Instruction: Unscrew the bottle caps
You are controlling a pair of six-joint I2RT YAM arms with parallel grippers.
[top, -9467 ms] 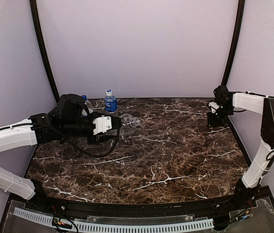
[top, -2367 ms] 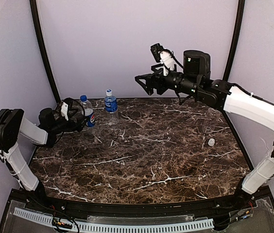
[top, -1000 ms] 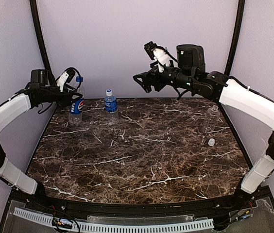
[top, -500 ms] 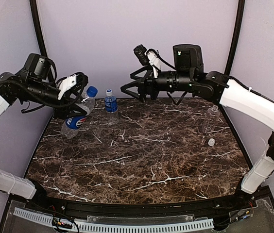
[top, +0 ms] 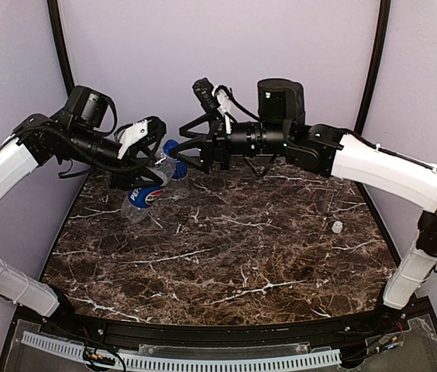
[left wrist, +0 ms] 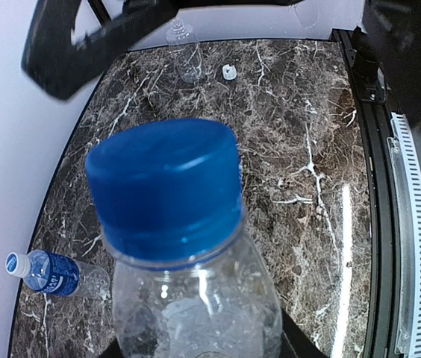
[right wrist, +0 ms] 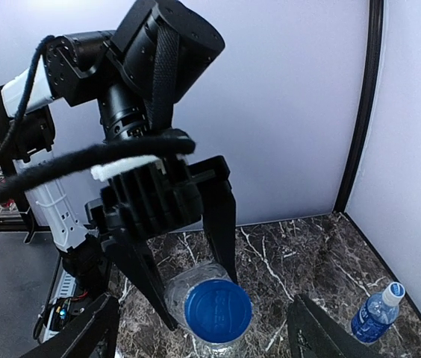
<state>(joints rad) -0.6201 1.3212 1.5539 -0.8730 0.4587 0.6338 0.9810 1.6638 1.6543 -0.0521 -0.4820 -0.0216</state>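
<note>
The jaws of the left gripper (top: pixel 147 164) are clenched round the upper body of the Pepsi bottle (top: pixel 145 195). They hold it in the air over the far-left part of the table (top: pixel 265 256), tilted, with its dark blue cap (top: pixel 170 146) aimed at the right arm. The jaws of the right gripper (top: pixel 184 145) are spread wide just beside that cap, not gripping it. From above, a white cap (top: pixel 336 227) lies loose near the table's right edge.

The left wrist view looks along the bottle. The blue cap fills the middle, screwed on, and the clear shoulder below it looks empty. Far down on the table stand the unlabelled bottle (left wrist: pixel 184 56), capless, and the water bottle (left wrist: pixel 50 272), capped.

In the right wrist view the cap faces the camera almost square-on, centred between the right arm's own parted fingers (right wrist: pixel 95 328). The left arm's fingers (right wrist: pixel 222 224) straddle the bottle behind it.

The bottle is probably light, thin-walled and easily crushed, so a hard squeeze on the body may let it buckle or spin. The cap is small, stiff and shallow. It is best pinched across its side wall, square to the neck, or the jaws may slide off.
</note>
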